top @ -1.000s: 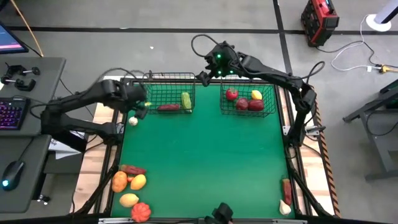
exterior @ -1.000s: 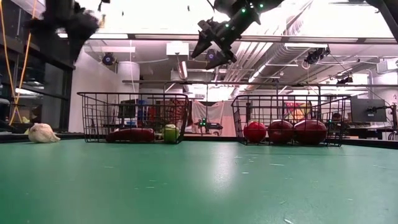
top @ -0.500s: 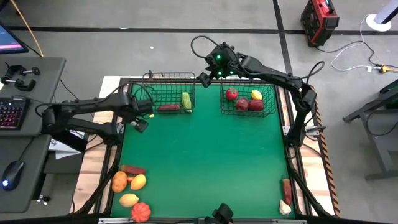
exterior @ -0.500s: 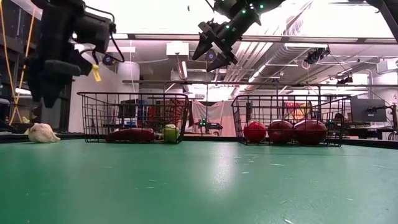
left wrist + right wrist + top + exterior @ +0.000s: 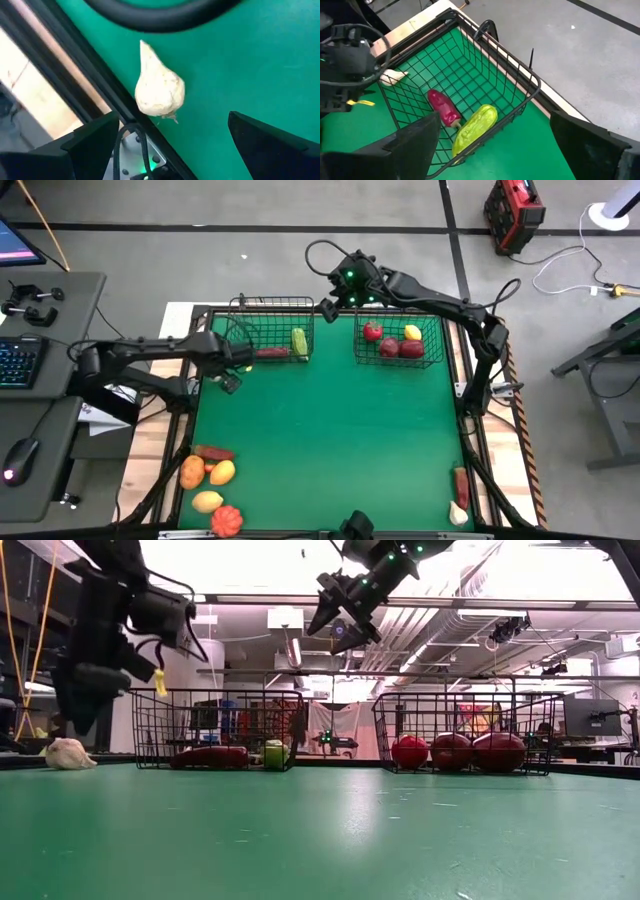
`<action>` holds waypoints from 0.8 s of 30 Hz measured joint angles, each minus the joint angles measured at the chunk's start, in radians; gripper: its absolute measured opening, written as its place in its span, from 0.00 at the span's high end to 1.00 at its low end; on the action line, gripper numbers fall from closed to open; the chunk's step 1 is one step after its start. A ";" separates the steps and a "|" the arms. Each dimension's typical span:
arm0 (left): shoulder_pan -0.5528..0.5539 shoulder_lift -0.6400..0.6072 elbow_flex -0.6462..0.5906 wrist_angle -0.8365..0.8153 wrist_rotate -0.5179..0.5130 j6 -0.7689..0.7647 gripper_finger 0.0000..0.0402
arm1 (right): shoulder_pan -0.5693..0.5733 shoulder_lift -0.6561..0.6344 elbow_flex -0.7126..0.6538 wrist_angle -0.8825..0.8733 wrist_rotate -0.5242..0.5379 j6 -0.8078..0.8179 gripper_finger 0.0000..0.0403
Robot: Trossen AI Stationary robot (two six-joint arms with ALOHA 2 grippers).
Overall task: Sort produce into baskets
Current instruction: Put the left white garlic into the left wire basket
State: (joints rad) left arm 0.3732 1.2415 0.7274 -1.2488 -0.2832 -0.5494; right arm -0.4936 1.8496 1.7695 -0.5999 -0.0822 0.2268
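Counter [image 5: 330, 430]: green mat, wooden edges.
Left fingers [image 5: 100, 145]: spread, above a white bulb [image 5: 159, 89] beside the left basket [image 5: 272, 332].
Right fingers [image 5: 420, 145]: spread, above the gap between the two baskets.
Room: grey floor, desk with keyboard [image 5: 20, 364].

A grey concrete floor [image 5: 250, 270] crossed by dark lines surrounds the green-topped counter [image 5: 330, 440]. A desk [image 5: 50, 295] stands to one side with a backlit keyboard [image 5: 15, 362] and a mouse [image 5: 20, 463]. A red case [image 5: 514, 215] and white cable [image 5: 570, 270] lie on the floor. Across the room, bright ceiling light [image 5: 250, 565] glares above exposed ducts [image 5: 430, 625].
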 joint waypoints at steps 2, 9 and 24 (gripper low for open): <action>0.000 0.034 0.000 0.004 -0.011 -0.022 0.09 | 0.004 0.000 0.000 0.000 0.000 0.000 0.08; -0.001 0.129 0.001 0.018 -0.024 -0.070 0.09 | 0.010 0.000 0.000 -0.002 0.000 0.001 0.08; -0.014 0.102 -0.017 0.070 -0.004 -0.097 0.09 | 0.017 0.000 0.000 -0.003 0.001 -0.007 0.08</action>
State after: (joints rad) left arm 0.3592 1.3432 0.7100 -1.1786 -0.2873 -0.6464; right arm -0.4767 1.8496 1.7695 -0.6029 -0.0811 0.2195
